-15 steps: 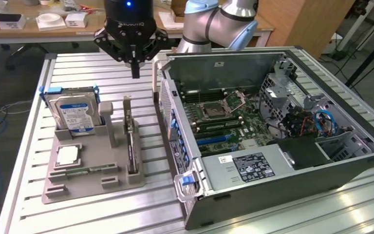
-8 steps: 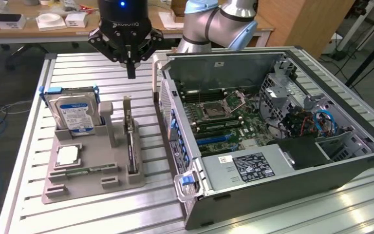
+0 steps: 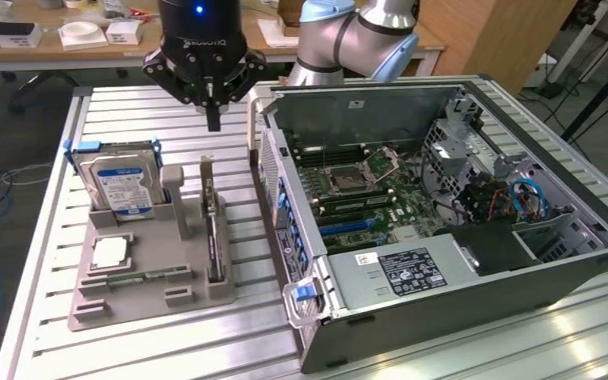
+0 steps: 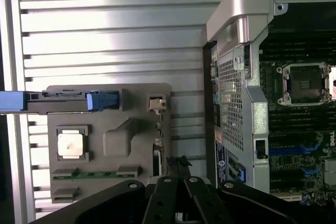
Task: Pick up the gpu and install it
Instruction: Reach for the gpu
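nearest, the tray [image 3: 124, 313] holds a memory strip [image 3: 140, 277] and a cpu [image 3: 108, 253] lying flat in its pockets. behind them the gpu [image 3: 213, 233] stands on edge in a slot, seen edge-on so its faces are hard to make out, and the hard drive [image 3: 123, 186] stands upright, its foot sunk in the tray. above the gpu's far end, apart from it, hangs the gripper [image 3: 213, 123], fingers pinched together, holding nothing. on the exterior view's right the open case [image 3: 473, 285] shows its motherboard [image 3: 378, 190]; the arm [image 3: 357, 39] is cut off at the top edge.

Ribbed metal table [image 3: 124, 111], matt grey plastic tray [image 3: 124, 313]
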Available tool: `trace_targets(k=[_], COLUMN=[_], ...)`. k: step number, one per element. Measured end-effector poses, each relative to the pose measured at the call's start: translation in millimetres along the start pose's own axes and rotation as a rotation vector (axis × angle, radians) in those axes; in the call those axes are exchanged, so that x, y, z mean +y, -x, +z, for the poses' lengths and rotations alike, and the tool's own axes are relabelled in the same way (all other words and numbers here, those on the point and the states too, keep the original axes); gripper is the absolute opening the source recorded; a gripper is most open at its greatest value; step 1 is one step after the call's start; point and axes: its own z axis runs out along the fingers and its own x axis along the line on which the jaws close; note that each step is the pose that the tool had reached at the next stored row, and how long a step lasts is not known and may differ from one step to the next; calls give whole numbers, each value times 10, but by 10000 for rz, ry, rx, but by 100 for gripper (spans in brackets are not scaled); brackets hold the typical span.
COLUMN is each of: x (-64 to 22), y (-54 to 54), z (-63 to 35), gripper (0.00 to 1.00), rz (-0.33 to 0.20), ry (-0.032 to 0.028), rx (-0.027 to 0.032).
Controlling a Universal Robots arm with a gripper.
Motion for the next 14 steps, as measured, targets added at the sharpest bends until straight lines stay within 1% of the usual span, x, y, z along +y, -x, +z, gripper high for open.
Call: trace_targets(k=[7,11,14], x=[-78,-133,-152], y=[-12,-17,-22], z=[10,13,14], gripper=[11,11,11], rz=[14,17,18], ry=[-30,-32,-32], rx=[-2,-3,-3])
